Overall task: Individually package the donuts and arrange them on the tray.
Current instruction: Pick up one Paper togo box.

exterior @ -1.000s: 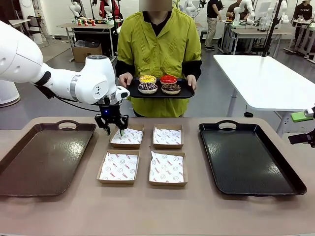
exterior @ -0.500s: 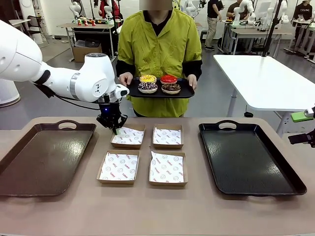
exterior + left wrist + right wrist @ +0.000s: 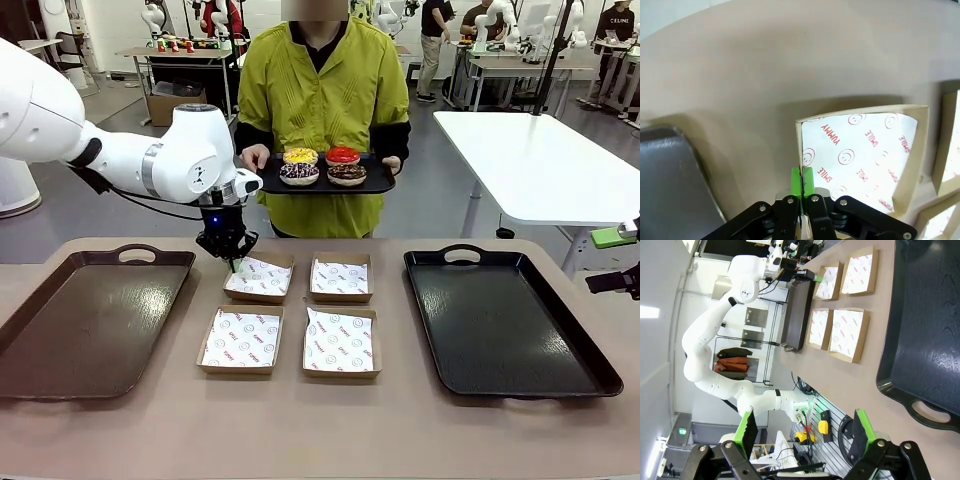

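At the far left we see the brown tray [image 3: 90,320] lying flat on the table [image 3: 320,430]. Just right of its far corner, the left gripper [image 3: 232,262] is at the left edge of the far-left box [image 3: 262,278]. A second ago its jaws stood spread over that edge; now the green pads [image 3: 796,180] are pressed together, pinching the box's cardboard wall and the rim of its printed paper liner. We also see that the gripper sits about where it did then. The box itself rests about where it was.

The other three boxes, far-right [image 3: 340,278], near-left [image 3: 240,340] and near-right [image 3: 340,343], have not moved.

Beyond them, the person [image 3: 322,90] holds a small black tray [image 3: 380,183] in both hands at the far side of the table, slightly higher than a second ago. The donuts are all on it: the yellow donut [image 3: 300,157] and the red donut [image 3: 342,156] behind, the sprinkled chocolate donut [image 3: 299,173] and the dark chocolate donut [image 3: 347,174] in front.

To the right, the large black tray [image 3: 510,320] lies unchanged. The right gripper [image 3: 805,420] has its jaws spread wide, holding nothing, beyond the handle end of that tray.
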Robot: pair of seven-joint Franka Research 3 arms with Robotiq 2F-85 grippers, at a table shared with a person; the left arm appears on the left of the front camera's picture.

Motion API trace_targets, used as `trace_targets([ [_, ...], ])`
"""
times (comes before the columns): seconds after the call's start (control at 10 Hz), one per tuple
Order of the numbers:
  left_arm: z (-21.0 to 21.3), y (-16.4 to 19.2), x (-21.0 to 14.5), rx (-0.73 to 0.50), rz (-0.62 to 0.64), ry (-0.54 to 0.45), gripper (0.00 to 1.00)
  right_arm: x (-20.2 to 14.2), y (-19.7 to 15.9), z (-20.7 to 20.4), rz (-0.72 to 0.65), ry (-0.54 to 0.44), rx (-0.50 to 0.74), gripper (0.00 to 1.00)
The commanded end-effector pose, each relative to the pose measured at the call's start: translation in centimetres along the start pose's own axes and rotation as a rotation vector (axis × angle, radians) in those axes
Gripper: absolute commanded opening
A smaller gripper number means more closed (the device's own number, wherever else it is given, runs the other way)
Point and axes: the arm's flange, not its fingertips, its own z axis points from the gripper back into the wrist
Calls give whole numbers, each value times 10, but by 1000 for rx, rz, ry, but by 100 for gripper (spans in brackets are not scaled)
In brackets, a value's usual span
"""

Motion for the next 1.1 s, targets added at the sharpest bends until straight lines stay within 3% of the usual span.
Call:
trace_targets([
  [0.0,56,-8,-7,27,64,16,0,0,0,1,0,-1,15,100],
  [0.4,156,1,-17,-26,101,-79,0,0,0,1,0,-1,15,100],
  [0.7,158,12,-14,-26,116,-46,0,0,0,1,0,-1,15,100],
  [0.8,175,4,-19,-22,78,-99,0,0,0,1,0,-1,15,100],
  [1.0,175,4,-19,-22,78,-99,0,0,0,1,0,-1,15,100],
])
